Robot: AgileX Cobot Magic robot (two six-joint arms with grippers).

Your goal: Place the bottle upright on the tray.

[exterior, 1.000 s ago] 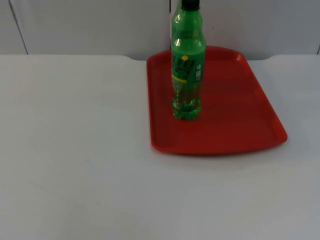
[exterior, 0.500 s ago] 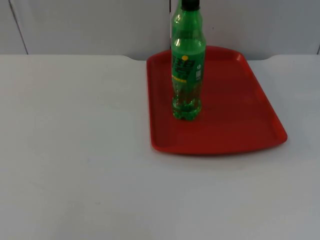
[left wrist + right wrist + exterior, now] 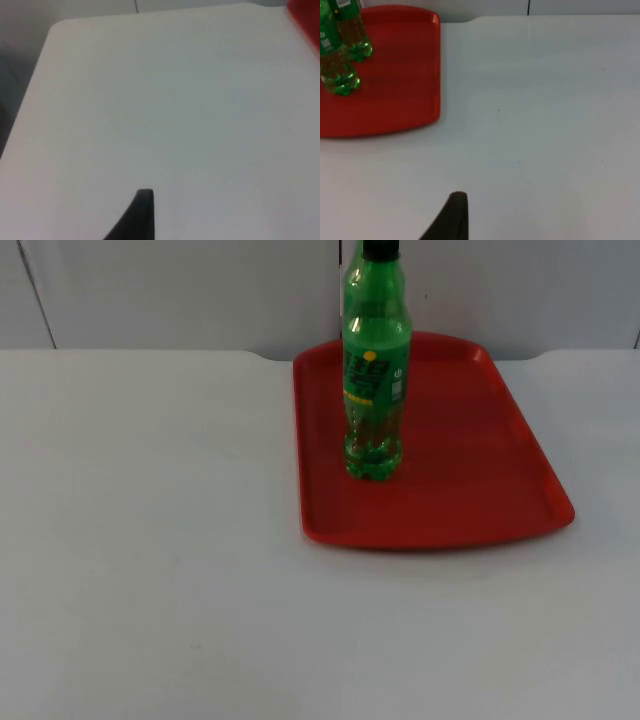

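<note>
A green plastic bottle (image 3: 375, 370) with a black cap (image 3: 380, 249) and a yellow-and-white label stands upright on the red tray (image 3: 480, 470), on the tray's left half toward the partition wall (image 3: 180, 290). The tray lies on the white table (image 3: 150, 570), with its far edge close to the wall.

The right wrist view tells more than the top view does. In it, two green bottle bodies stand on the tray (image 3: 400, 75): the bottle (image 3: 335, 65) and a second bottle (image 3: 354, 32) just beside it, nearly touching. Their necks and caps are cut off there. From above, the two almost line up, so the rear one is hidden by the front one.

The right gripper (image 3: 452, 215) hangs over bare table, well apart from the tray. The left gripper (image 3: 142, 215) also hangs over bare table; the left wrist view catches a red corner of the tray (image 3: 305, 20) far off, plus the table's rounded corner. The right arm waits while the left one moves. Whether either gripper is open or closed cannot be told, and neither touches anything.
</note>
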